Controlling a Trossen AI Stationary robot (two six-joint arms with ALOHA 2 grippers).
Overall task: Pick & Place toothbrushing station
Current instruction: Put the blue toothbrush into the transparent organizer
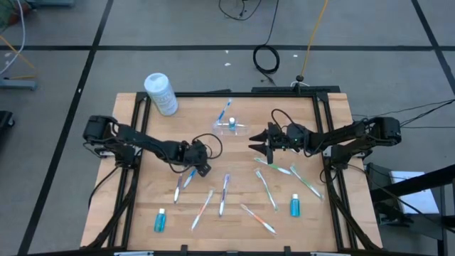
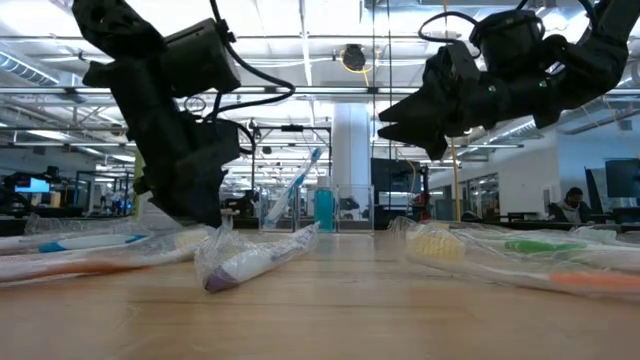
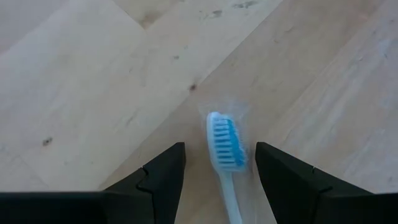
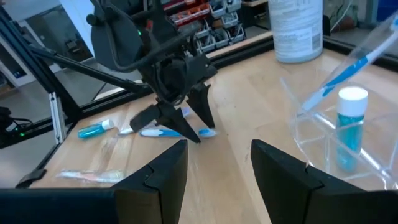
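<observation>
Partly cropped toothbrushing station

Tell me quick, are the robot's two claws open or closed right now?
Left gripper: open, low over a blue toothbrush, not gripping it.
Right gripper: open, holding nothing, beside the clear holder.

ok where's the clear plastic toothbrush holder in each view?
High: clear plastic toothbrush holder at table's far middle, between both arms.
Low: centre background.
Left wrist: not in it.
Right wrist: right side.
Shared landmark: blue tube with white cap standing in it, beside a leaning blue toothbrush.
</observation>
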